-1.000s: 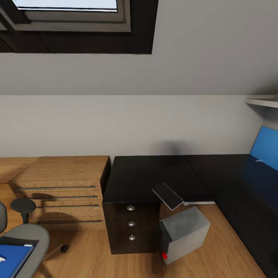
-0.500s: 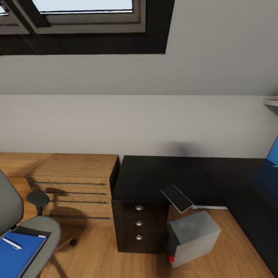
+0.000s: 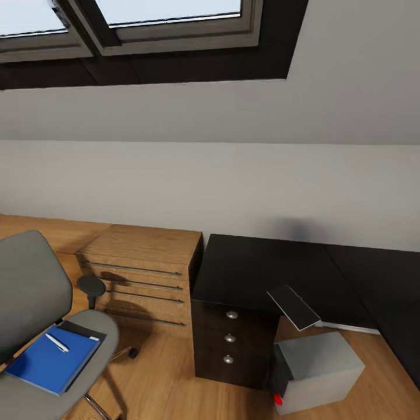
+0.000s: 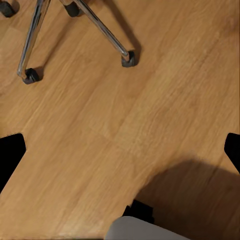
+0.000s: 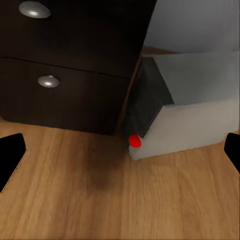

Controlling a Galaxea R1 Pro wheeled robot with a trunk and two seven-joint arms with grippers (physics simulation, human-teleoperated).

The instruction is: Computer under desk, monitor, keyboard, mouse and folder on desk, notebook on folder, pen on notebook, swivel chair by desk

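Note:
The grey swivel chair (image 3: 35, 326) stands at the lower left of the head view. On its seat lies a blue flat cover (image 3: 51, 360), folder or notebook I cannot tell, over a darker sheet (image 3: 86, 330), with a white pen (image 3: 57, 342) on top. The black desk (image 3: 262, 271) runs along the wall at centre right. A grey computer (image 3: 324, 370) (image 5: 195, 107) with a red button (image 5: 134, 141) sits on the floor beside the desk drawers (image 3: 230, 338) (image 5: 60, 65). My left gripper (image 4: 120, 152) hangs open over wood floor near the chair's chrome legs (image 4: 102, 27). My right gripper (image 5: 120, 155) is open, facing the computer.
A wooden dresser (image 3: 143, 271) stands between chair and desk. A thin dark slab with a pale edge (image 3: 294, 306) tilts off the desk's front edge above the computer. A sloped ceiling with a roof window (image 3: 151, 23) is above. Wood floor (image 3: 157, 385) lies open in front.
The whole head view has swung to the left. The chair with the blue cover and pen has come further into the picture, and the blue panel at the right has left it.

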